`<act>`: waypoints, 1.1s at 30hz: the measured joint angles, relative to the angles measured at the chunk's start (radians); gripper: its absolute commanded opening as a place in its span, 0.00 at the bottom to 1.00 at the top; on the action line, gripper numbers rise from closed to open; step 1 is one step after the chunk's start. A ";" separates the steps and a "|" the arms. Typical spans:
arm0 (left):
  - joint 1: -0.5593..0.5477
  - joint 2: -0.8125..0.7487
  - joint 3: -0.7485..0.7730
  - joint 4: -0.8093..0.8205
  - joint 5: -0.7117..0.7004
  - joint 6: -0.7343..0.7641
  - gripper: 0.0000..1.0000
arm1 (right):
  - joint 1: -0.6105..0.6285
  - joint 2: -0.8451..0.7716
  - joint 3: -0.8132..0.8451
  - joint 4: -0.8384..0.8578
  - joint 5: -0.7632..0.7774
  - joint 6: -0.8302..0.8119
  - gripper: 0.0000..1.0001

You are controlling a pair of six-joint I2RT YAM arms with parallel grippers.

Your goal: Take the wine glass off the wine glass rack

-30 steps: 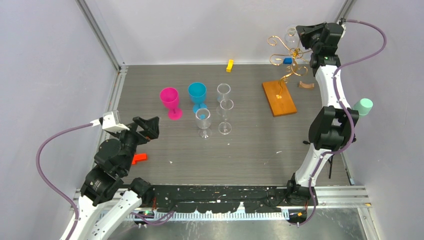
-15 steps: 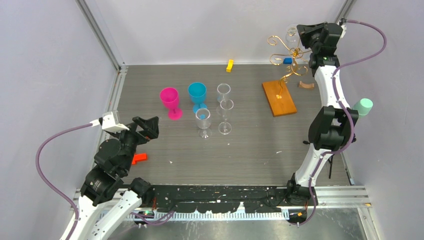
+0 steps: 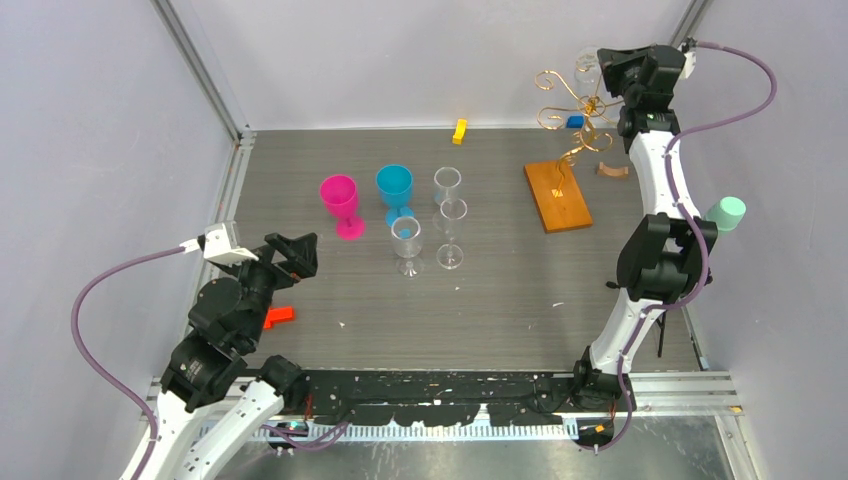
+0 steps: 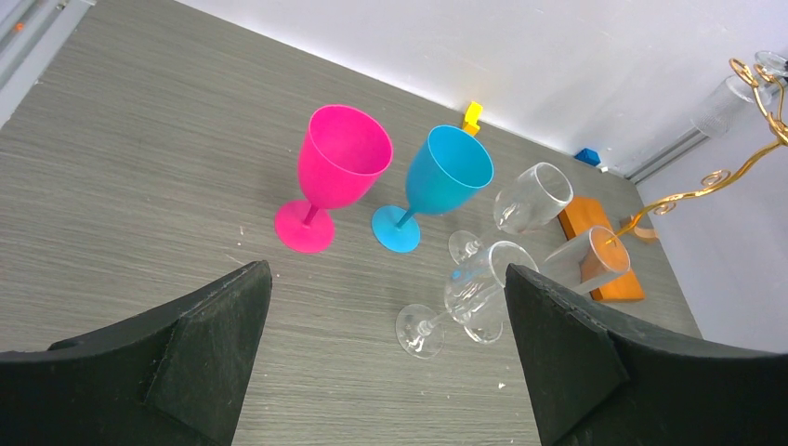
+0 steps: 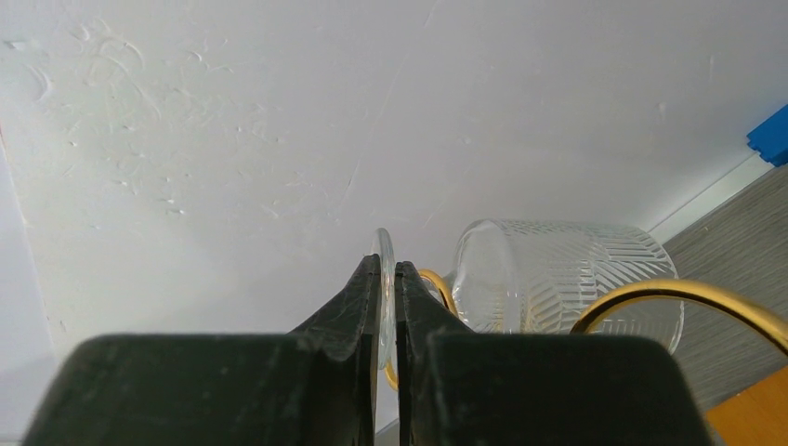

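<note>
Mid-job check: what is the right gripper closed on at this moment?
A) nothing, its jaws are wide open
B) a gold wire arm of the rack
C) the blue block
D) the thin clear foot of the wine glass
D: in the right wrist view the right gripper pinches a thin clear disc, the foot of the wine glass, while the gold wire rack curves beside it, outside the jaws.

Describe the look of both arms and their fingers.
The left arm and right arm have white links between bulky black joints. A purple cable loops to each wrist; the left wrist carries a small white box. The fingers are matte black wedges, thick at the base and narrowing to the tips.
</note>
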 measured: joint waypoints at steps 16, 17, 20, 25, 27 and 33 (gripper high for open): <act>0.000 -0.008 0.000 0.000 0.000 0.000 1.00 | 0.000 -0.092 -0.061 -0.056 0.111 0.013 0.00; 0.000 -0.008 0.000 0.000 0.000 0.000 1.00 | 0.000 -0.098 -0.068 -0.058 0.114 0.016 0.00; 0.000 -0.008 0.000 0.000 0.000 0.000 1.00 | -0.003 -0.116 -0.089 -0.072 0.115 0.029 0.00; 0.000 -0.008 0.000 0.000 0.000 0.000 1.00 | -0.003 -0.133 -0.106 -0.097 0.081 0.057 0.00; 0.000 -0.008 0.000 0.000 0.000 0.000 1.00 | -0.003 -0.133 -0.106 -0.097 0.061 0.070 0.00; 0.000 -0.009 -0.002 0.000 0.000 -0.001 1.00 | -0.003 -0.135 -0.127 -0.082 0.000 0.132 0.00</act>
